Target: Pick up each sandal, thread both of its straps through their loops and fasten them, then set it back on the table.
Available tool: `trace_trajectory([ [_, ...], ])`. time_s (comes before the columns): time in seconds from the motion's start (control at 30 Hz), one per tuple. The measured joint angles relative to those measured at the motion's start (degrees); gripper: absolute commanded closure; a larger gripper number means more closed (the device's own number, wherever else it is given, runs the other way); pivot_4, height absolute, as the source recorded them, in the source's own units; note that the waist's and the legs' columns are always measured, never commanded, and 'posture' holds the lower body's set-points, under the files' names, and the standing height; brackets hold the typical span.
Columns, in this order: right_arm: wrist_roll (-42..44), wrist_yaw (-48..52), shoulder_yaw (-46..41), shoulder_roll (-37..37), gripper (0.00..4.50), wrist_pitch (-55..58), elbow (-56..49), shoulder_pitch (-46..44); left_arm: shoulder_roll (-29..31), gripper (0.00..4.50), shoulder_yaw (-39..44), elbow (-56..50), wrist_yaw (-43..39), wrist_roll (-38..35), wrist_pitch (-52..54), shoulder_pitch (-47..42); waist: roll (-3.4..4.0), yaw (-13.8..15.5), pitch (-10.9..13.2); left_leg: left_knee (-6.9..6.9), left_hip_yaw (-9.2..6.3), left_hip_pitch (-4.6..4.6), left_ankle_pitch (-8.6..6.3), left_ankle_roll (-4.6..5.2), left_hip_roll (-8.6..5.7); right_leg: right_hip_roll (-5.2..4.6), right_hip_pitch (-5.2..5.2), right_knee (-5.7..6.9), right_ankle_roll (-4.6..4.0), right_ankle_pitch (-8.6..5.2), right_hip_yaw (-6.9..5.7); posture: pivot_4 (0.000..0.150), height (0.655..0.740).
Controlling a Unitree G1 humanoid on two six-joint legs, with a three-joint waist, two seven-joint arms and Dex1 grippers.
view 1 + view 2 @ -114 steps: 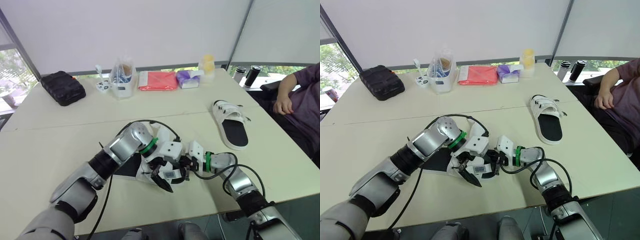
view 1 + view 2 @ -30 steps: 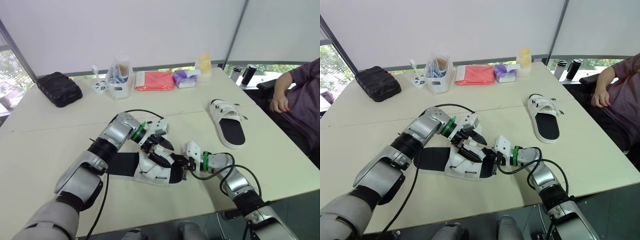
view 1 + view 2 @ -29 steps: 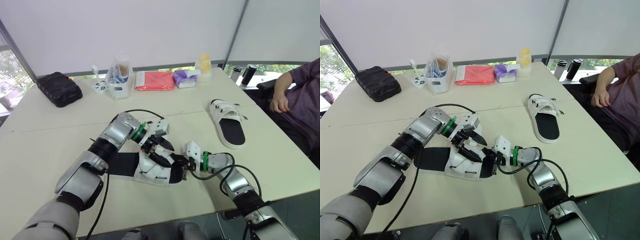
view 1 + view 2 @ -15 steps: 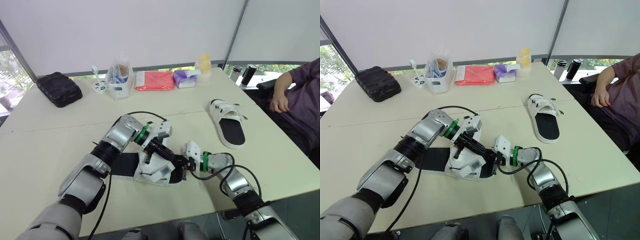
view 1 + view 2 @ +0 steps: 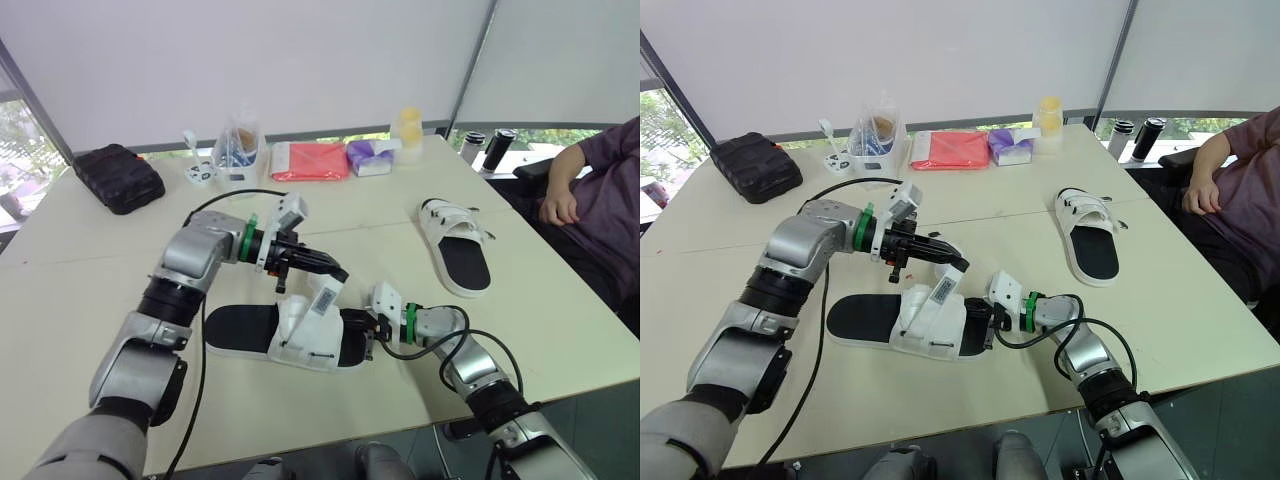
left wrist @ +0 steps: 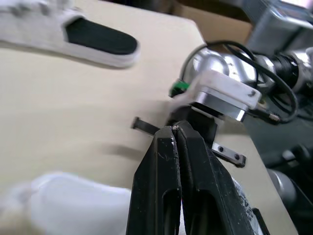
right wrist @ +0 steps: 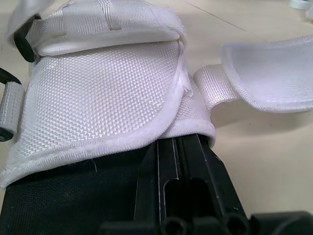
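Elbow (image 5: 190, 258) bent, left jaws pinch raised strap (image 5: 322, 296); right jaws clamp sandal (image 5: 240, 328)

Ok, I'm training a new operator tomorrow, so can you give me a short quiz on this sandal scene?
1. True or false: the far sandal is held off the table.
2. The right pincer is shut on: A) a bottle B) the near sandal C) nothing.
3. Fill in: the left pincer holds up the near sandal's ____.
Key: 1 false, it lies flat on the table; 2 B; 3 strap.
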Motion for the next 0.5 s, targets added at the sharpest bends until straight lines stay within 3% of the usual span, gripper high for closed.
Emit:
trace_trajectory([
  [0.27, 0.0, 0.0, 0.1, 0.0, 4.5, -0.2, 0.4, -0.5, -0.9, 4.48, 7.3, -12.1, 13.8, -5.8, 7.0, 7.7, -0.01, 0.0, 0.0, 0.01, -0.01, 0.01, 0.0, -0.01, 0.0, 0.0, 0.01, 0.0, -0.01, 0.0, 0.0, 0.15, 0.74],
  [0.5, 0.0, 0.2, 0.2, 0.0, 4.5, -0.2, 0.8, -0.9, 0.0, 4.48, 9.5, -11.4, 18.7, -6.9, 7.4, 11.1, -0.01, 0.1, 0.0, 0.01, 0.0, 0.01, 0.01, -0.02, 0.0, 0.0, 0.01, 0.01, -0.02, 0.01, -0.01, 0.15, 0.74],
])
